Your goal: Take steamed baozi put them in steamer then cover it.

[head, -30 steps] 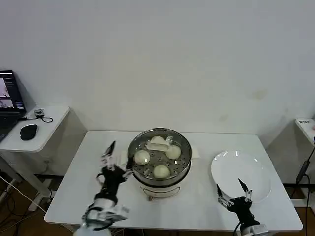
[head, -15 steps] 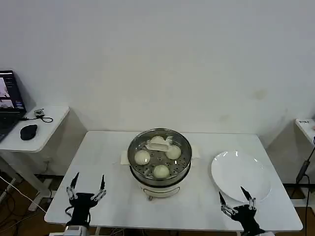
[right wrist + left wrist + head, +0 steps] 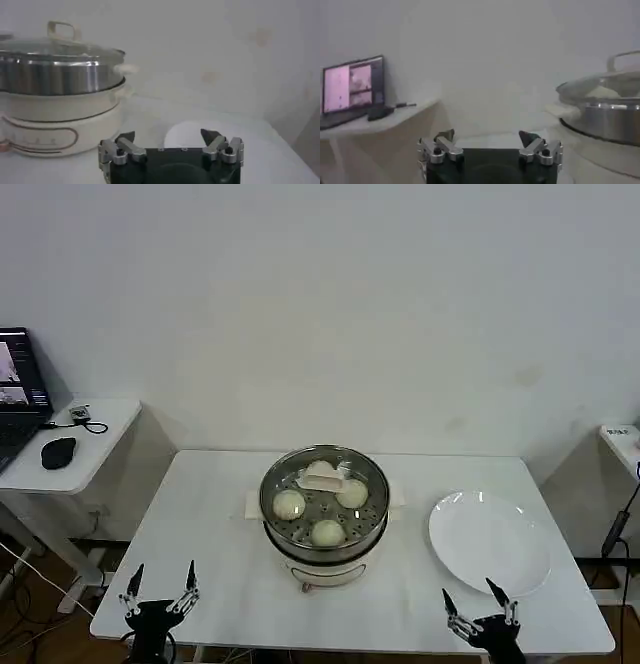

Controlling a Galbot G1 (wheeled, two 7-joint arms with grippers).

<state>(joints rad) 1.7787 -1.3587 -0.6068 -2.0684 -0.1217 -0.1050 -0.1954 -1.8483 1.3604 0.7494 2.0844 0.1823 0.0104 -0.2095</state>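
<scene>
The steamer [image 3: 325,529], a shiny steel pot on a white base, stands mid-table with a glass lid [image 3: 322,481] resting on it. Through the lid I see several cream-white baozi [image 3: 289,504] on the perforated tray. My left gripper [image 3: 160,581] hangs open at the table's front left edge, well clear of the pot, with nothing between its fingers. My right gripper [image 3: 480,599] is open and holds nothing at the front right edge, just in front of the plate. The left wrist view has the covered steamer [image 3: 605,117] beyond the open left gripper [image 3: 487,137]. From the right wrist, the steamer [image 3: 55,75] stands beyond the open right gripper [image 3: 167,135].
A bare white plate [image 3: 490,539] lies on the table right of the steamer, also in the right wrist view [image 3: 195,137]. A low side table [image 3: 90,434] at the far left carries a black mouse [image 3: 58,451] and a laptop [image 3: 20,384].
My left gripper has drawn back from the steamer's left side down to the table's front left edge. The right gripper has sunk slightly lower. The steamer and lid have not moved.
</scene>
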